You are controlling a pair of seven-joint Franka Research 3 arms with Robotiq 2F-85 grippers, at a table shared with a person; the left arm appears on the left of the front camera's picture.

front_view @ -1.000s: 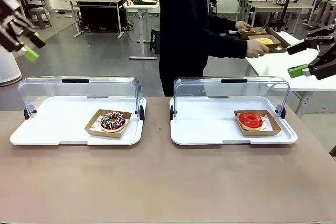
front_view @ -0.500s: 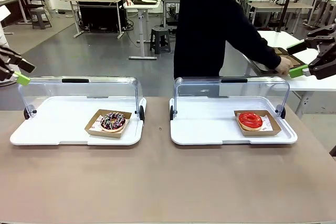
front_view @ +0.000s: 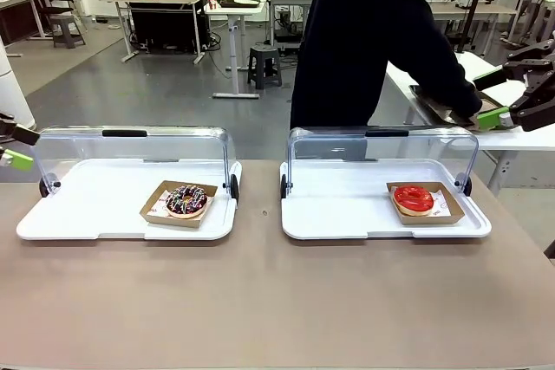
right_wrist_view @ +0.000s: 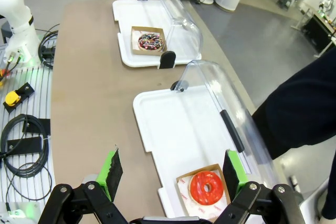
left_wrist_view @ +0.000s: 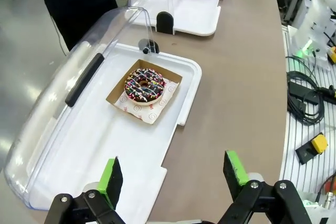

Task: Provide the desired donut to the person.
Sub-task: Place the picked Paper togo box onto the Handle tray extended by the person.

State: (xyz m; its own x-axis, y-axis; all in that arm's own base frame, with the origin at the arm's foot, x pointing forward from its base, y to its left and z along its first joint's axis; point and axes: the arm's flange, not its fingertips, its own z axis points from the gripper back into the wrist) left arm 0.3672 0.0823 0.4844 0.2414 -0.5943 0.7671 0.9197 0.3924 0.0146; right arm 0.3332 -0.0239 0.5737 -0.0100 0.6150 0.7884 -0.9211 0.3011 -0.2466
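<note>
Front cam raised above table [front_view: 260, 301] facing 12 o'clock; both wrist cams high, angled down, sharing both trays [left_wrist_view: 173, 103].

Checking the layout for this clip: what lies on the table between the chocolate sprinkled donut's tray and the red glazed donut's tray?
Nothing: in the front view a bare strip of brown table separates the left tray from the right tray.

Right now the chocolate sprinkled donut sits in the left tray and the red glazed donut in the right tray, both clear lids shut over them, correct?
Not quite: both clear lids stand open, tipped back behind the trays, as the front view shows. Donut placement is right.
</note>
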